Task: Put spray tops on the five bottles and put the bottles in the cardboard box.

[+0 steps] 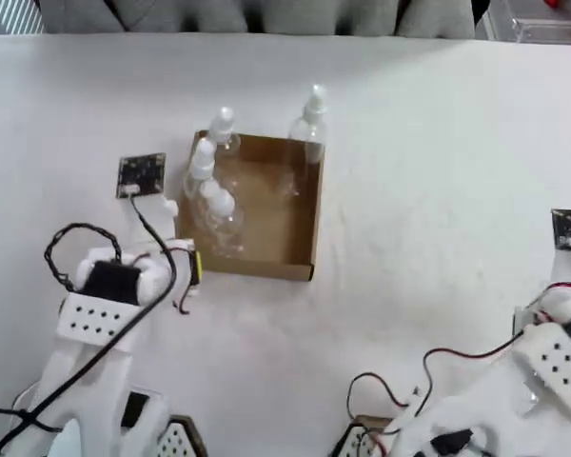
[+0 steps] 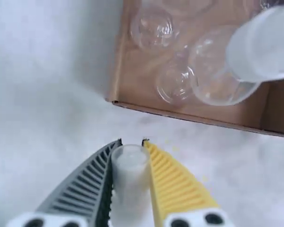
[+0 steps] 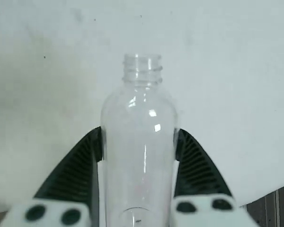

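Left gripper clamps spray top; right gripper clamps uncapped bottle.
Four capped bottles look in or at box; fifth needs top, then boxing.

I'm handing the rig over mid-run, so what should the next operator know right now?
Left gripper: shut on a spray top, beside the cardboard box.
Right gripper: shut on an uncapped bottle, away from the box.
Done: four capped bottles stand at the box; whether the far-corner bottle is inside is unclear.
Left: fit the top on the fifth bottle, then box it.
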